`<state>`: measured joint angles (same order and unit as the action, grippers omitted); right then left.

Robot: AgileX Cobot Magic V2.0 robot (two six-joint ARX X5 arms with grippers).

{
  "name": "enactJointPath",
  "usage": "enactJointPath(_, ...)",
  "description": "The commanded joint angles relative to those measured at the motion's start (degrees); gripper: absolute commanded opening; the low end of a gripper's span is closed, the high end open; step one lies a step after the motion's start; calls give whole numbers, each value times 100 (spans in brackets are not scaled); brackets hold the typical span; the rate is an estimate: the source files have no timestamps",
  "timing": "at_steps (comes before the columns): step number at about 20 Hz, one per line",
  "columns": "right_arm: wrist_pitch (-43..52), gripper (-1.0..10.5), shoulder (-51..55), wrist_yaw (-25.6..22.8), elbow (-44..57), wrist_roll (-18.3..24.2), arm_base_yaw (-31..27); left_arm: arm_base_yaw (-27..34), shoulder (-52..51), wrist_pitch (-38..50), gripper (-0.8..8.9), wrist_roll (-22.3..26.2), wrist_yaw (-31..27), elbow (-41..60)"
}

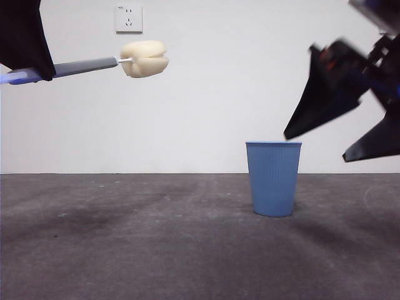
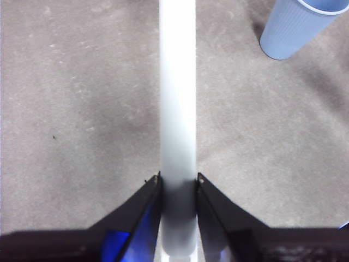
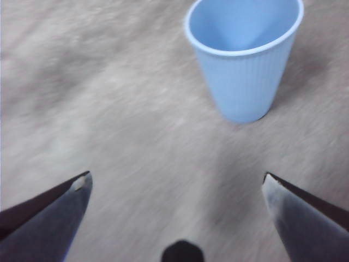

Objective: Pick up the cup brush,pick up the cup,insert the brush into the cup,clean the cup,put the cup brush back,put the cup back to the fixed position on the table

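The cup brush point(image 1: 94, 65) hangs level, high at the left in the front view, its cream sponge head point(image 1: 144, 59) pointing right. My left gripper point(image 2: 178, 180) is shut on its grey handle point(image 2: 178, 109). The blue ribbed cup point(image 1: 273, 178) stands upright on the table point(image 1: 125, 237), right of centre. It also shows in the left wrist view as the cup point(image 2: 294, 27) and in the right wrist view as the cup point(image 3: 244, 54). My right gripper point(image 1: 317, 145) hovers open, above and to the right of the cup, its jaws point(image 3: 174, 185) wide apart and holding nothing.
A white wall with a power socket point(image 1: 129, 19) stands behind the table. The dark grey table surface stretches bare in front of and left of the cup.
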<state>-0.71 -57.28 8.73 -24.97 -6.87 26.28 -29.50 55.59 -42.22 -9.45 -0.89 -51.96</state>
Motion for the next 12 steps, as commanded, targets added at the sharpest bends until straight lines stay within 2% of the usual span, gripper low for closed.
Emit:
enactJointPath(1,911,565,-448,-291,232,-9,48,-15,-9,-4,-9,70,103,4)
enactJointPath(5,2369,565,-1561,-444,275,249,35,-15,-9,-138,-9,70,129,7)
enactJointPath(12,4487,566,-3259,-439,275,352,-168,-15,-9,-229,-9,68,129,7)
